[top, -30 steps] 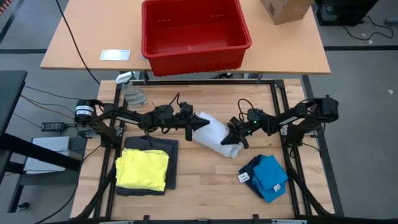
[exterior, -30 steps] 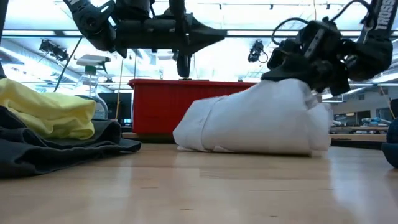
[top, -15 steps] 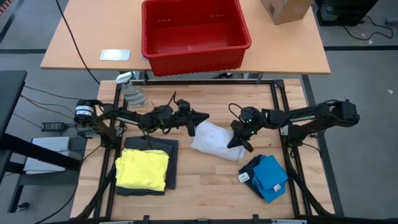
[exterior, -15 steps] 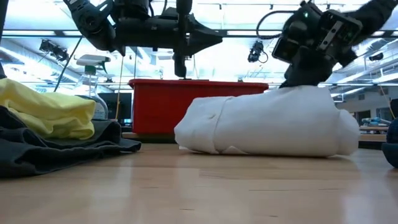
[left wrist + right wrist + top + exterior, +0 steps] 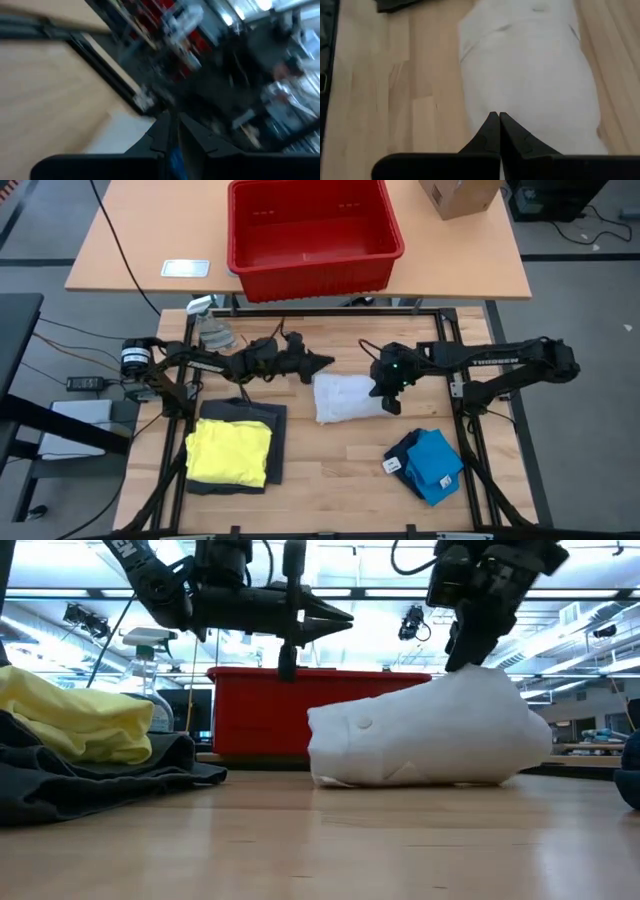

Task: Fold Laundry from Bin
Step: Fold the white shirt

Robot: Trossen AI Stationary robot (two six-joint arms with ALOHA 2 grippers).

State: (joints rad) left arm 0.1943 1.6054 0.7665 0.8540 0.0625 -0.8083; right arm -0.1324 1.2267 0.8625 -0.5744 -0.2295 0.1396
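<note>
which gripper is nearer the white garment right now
Right. The right gripper rests on the white garment's right end; the left gripper hovers just off its upper-left corner.

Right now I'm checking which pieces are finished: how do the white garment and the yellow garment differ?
The white garment lies alone on the bare wooden table, mid-table; the yellow garment sits stacked on a dark grey garment at the left. The right gripper, shut, is at the white one's edge; nothing is at the yellow one. The white one looks a puffy roll; the yellow one lies flatter and squarer. Both are folded cloth, out of the red bin.
</note>
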